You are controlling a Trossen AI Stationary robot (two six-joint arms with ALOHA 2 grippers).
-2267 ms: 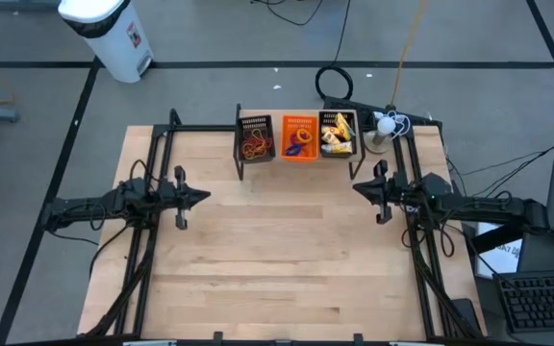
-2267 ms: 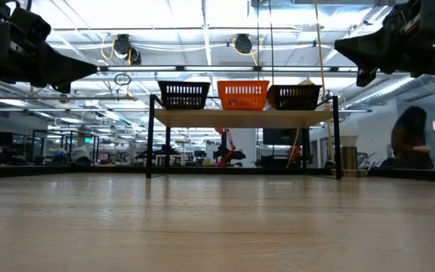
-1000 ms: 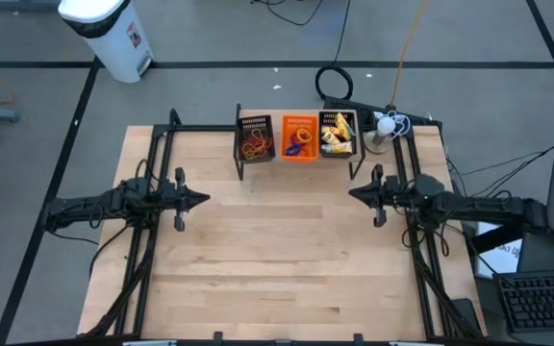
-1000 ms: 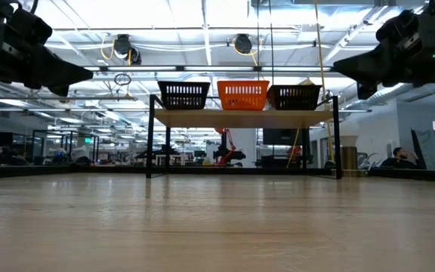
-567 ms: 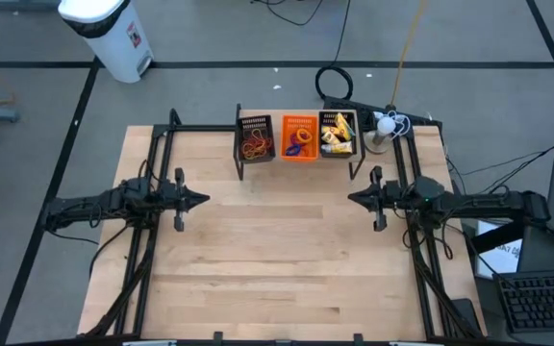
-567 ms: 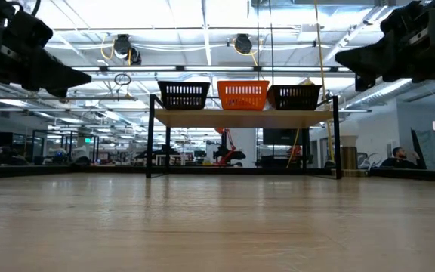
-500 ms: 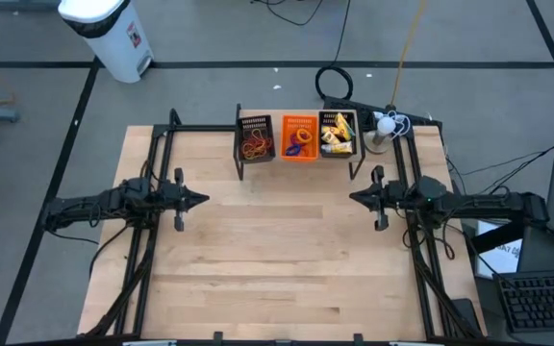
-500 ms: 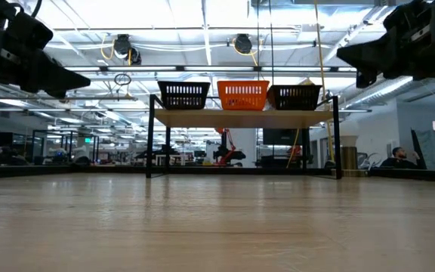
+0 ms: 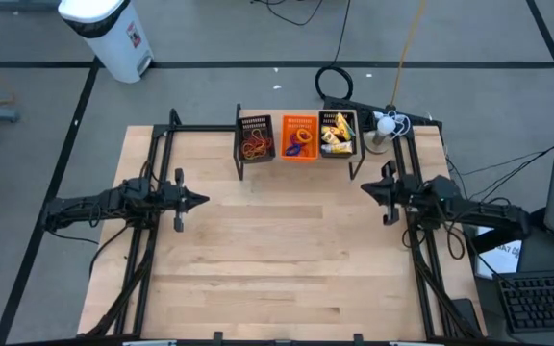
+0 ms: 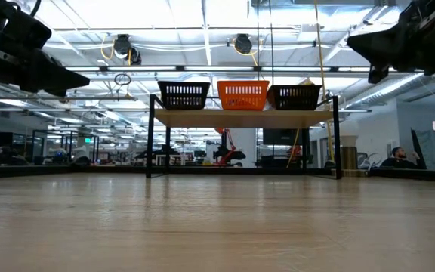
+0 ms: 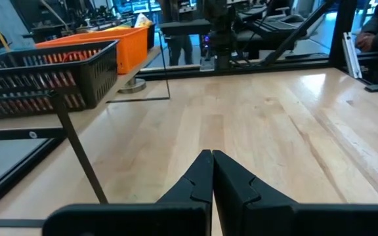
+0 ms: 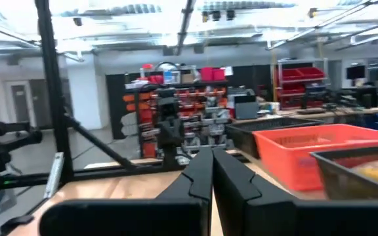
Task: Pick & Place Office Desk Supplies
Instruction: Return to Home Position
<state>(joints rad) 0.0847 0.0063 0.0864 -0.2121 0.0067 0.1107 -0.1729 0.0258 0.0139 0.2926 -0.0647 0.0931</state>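
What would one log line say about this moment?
left gripper: shut, empty | right gripper: shut, empty | trays: on shelf, holding supplies

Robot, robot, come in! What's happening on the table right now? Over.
Left gripper shut, empty, left side. Right gripper shut, empty, by the shelf. Supplies binned up on it. Nothing in the way.

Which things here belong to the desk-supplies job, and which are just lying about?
Job: rubber bands, rings, yellow pieces, in the trays; left gripper, right gripper, shut, over the table.
Lying about: white bin, coiled cable, keyboard.
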